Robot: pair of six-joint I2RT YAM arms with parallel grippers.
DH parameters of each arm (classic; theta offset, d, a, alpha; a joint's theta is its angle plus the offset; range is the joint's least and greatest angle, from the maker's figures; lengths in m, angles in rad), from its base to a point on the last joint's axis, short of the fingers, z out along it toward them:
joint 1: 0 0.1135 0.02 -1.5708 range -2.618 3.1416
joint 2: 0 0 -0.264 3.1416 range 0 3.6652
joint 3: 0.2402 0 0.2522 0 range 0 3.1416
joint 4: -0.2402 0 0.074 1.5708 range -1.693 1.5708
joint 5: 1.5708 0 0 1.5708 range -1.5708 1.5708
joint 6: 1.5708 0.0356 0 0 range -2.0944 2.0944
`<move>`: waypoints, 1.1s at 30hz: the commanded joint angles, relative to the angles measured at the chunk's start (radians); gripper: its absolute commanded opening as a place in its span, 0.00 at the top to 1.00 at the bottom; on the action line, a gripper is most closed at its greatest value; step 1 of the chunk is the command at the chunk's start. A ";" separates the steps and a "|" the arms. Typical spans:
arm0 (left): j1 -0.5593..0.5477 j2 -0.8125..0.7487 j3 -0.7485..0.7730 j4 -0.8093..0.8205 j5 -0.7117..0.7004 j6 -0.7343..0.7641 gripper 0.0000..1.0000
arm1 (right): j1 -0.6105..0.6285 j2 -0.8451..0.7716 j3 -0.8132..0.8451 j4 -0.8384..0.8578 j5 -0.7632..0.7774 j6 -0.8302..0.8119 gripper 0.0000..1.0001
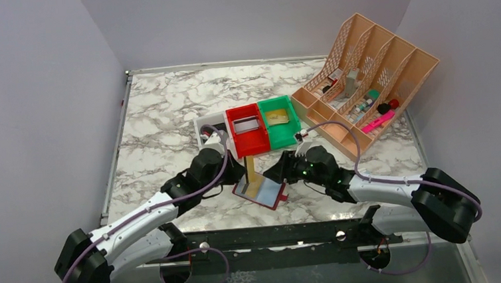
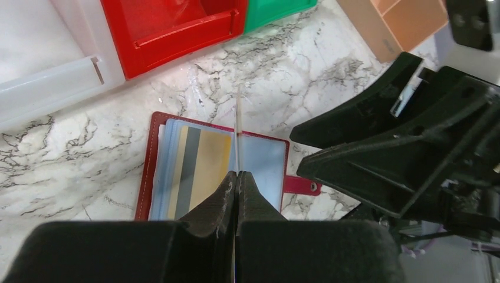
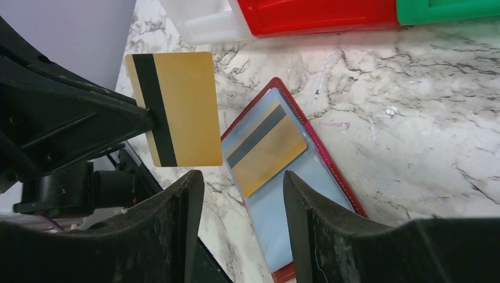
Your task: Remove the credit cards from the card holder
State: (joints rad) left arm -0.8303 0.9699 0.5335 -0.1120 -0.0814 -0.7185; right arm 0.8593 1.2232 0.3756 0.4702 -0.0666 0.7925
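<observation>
From above: a red plastic bin (image 1: 247,130) and green plastic bin (image 1: 280,121) stood behind the dark-red folding card holder (image 1: 260,193), open by the near edge of the marble desk (image 1: 160,121). Left wrist: the left gripper (image 2: 237,177), jaws clenched, gripped a thin gold plastic card (image 2: 237,130) edge-on. Right wrist: the right gripper (image 3: 243,180), jaws gaping and empty, hung over a second gold card (image 3: 265,150) pocketed there.

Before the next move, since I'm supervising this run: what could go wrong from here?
1. The left hand pinches the gold black-striped plastic card only at one edge; it could swivel or slip out.
2. The open right hand sits close beside it over the dark-red folding card holder; the hands could collide.
3. A second gold card sits pocketed; pulling it may drag the holder along.
</observation>
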 commanded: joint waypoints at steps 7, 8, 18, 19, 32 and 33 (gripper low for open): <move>0.092 -0.135 -0.167 0.327 0.458 0.003 1.00 | -0.058 0.064 -0.066 0.318 -0.295 0.043 0.43; 0.092 -0.131 -0.175 0.379 0.487 -0.009 1.00 | -0.064 0.069 -0.066 0.322 -0.301 0.050 0.43; 0.092 -0.152 -0.198 0.433 0.521 -0.048 1.00 | -0.111 0.144 -0.097 0.520 -0.444 0.122 0.61; 0.092 -0.153 -0.205 0.434 0.508 -0.055 1.00 | -0.117 0.144 -0.110 0.546 -0.456 0.133 0.62; 0.094 -0.177 -0.268 0.512 0.431 -0.124 1.00 | -0.147 0.133 -0.122 0.645 -0.594 0.167 0.83; 0.094 -0.183 -0.274 0.517 0.428 -0.130 1.00 | -0.147 0.134 -0.121 0.653 -0.598 0.170 0.85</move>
State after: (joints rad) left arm -0.7361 0.8173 0.2871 0.3317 0.3763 -0.8120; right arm 0.7128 1.3540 0.2565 1.0317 -0.5819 0.9459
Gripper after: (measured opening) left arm 0.008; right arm 0.188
